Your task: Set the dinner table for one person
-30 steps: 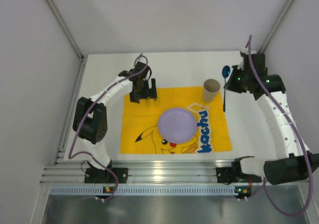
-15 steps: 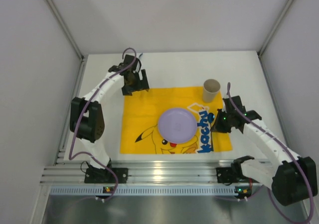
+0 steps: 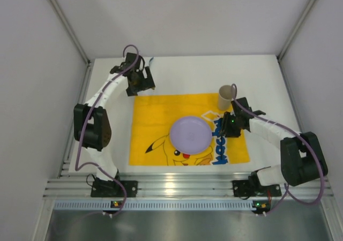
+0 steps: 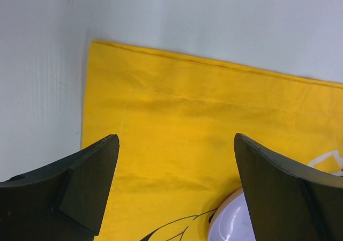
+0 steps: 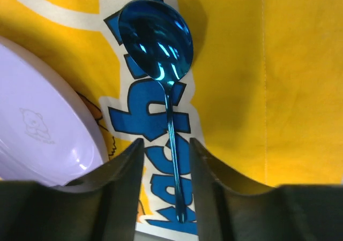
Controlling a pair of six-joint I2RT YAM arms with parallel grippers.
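The white dinner table (image 3: 193, 72) carries a yellow Pikachu-print mat (image 3: 155, 118) with a lavender plate (image 3: 191, 134) on it. A tan paper cup (image 3: 226, 96) stands at the mat's far right corner. A shiny blue spoon (image 5: 161, 37) lies flat on the mat's blue lettering, right of the plate (image 5: 37, 139). My right gripper (image 3: 226, 127) hangs low over it; its jaws (image 5: 166, 144) stand slightly apart, either side of the handle, with gaps showing. My left gripper (image 3: 140, 87) is wide open and empty over the mat's far left corner (image 4: 176, 142).
Grey walls enclose the table on three sides. An aluminium rail (image 3: 177, 186) with the arm bases runs along the near edge. Bare white table (image 4: 225, 21) lies beyond the mat's far edge.
My right arm swung from the far right edge to the mat beside the plate, bringing the blue spoon, which now lies on the mat. My left gripper drew back toward the far left.
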